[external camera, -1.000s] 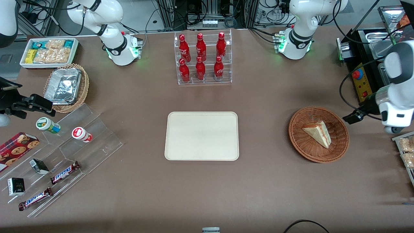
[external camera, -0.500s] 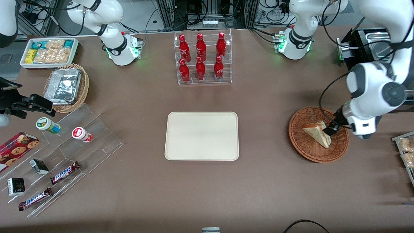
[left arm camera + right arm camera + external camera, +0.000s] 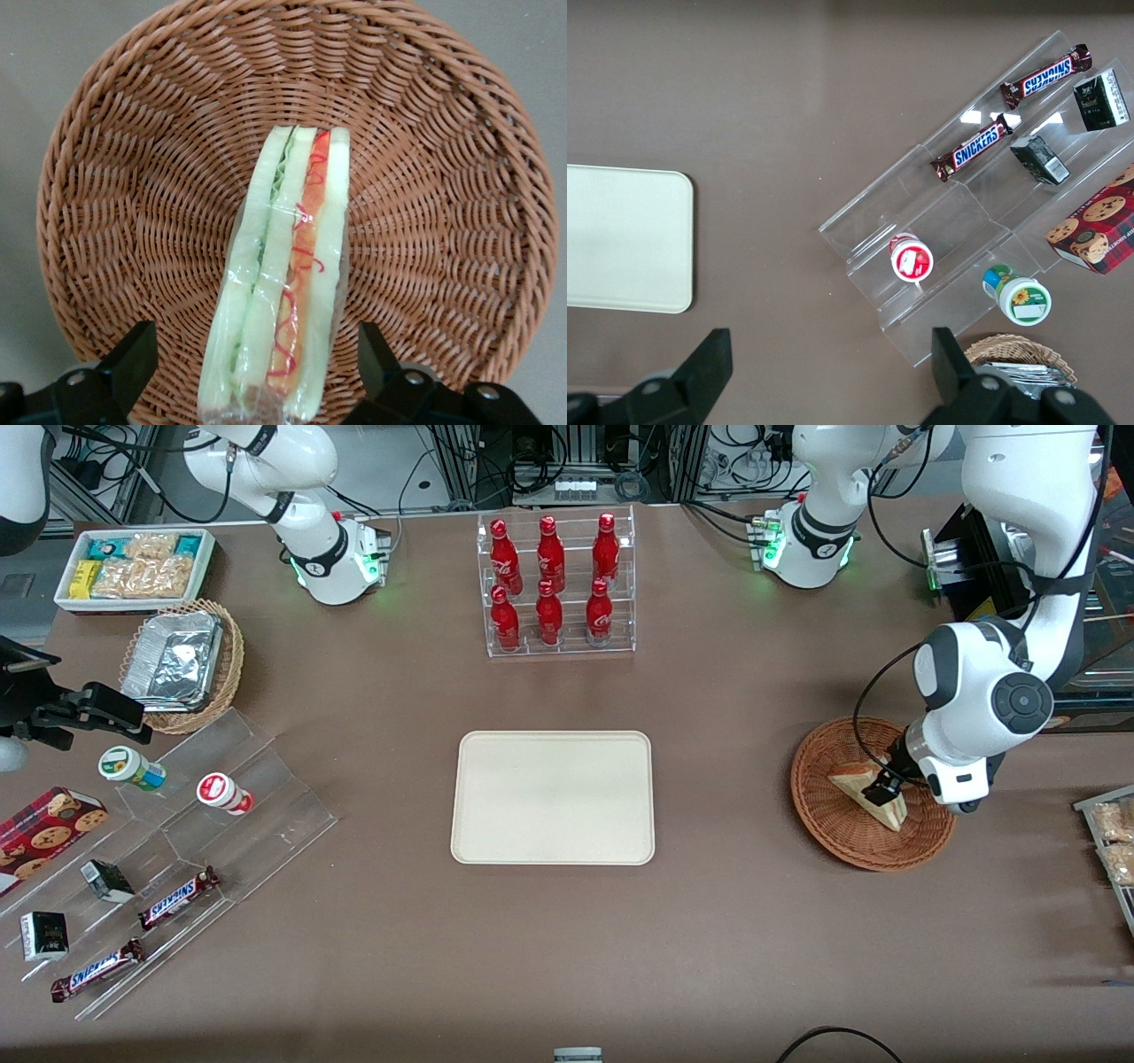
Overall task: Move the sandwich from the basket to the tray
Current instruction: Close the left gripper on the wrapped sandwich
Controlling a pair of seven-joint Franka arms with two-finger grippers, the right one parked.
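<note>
The wrapped sandwich (image 3: pixel 858 786) (image 3: pixel 279 274) lies in the round brown wicker basket (image 3: pixel 837 828) (image 3: pixel 133 177), toward the working arm's end of the table. My left gripper (image 3: pixel 889 784) (image 3: pixel 257 359) hangs just above the sandwich, open, one finger (image 3: pixel 133 359) on each side of the wedge with gaps between pads and bread. Pale bread with red-orange and green layers shows along its cut edge. The cream tray (image 3: pixel 553 797) (image 3: pixel 620 239) lies flat and bare at the table's middle.
A clear rack of red bottles (image 3: pixel 555 584) stands farther from the camera than the tray. Toward the parked arm's end are a stepped acrylic stand (image 3: pixel 177 868) with snack bars and cups, a tan basket with foil trays (image 3: pixel 182 664) and a white snack bin (image 3: pixel 133 567).
The left arm has swung in from the table's edge over the basket and lowered. Its gripper now straddles the sandwich. The sandwich has not moved.
</note>
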